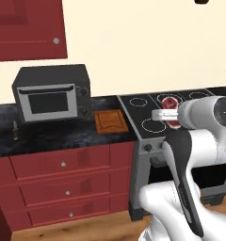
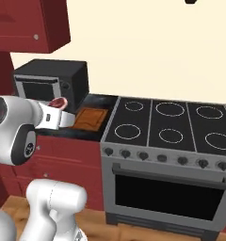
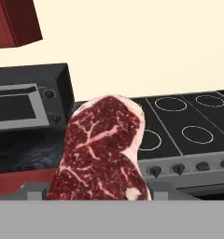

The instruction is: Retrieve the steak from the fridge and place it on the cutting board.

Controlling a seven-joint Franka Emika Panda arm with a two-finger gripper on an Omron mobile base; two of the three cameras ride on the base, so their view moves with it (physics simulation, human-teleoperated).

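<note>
While its fingers show at the meat's sides, the two-finger gripper carries the dark red, pale-marbled raw steak upright in the air in front of the counter and stove. At about nine o'clock from the steak in the left base view, the small grooved brown wooden cutting board lies on the dark speckled counter, just beside the black countertop toaster oven.
</note>
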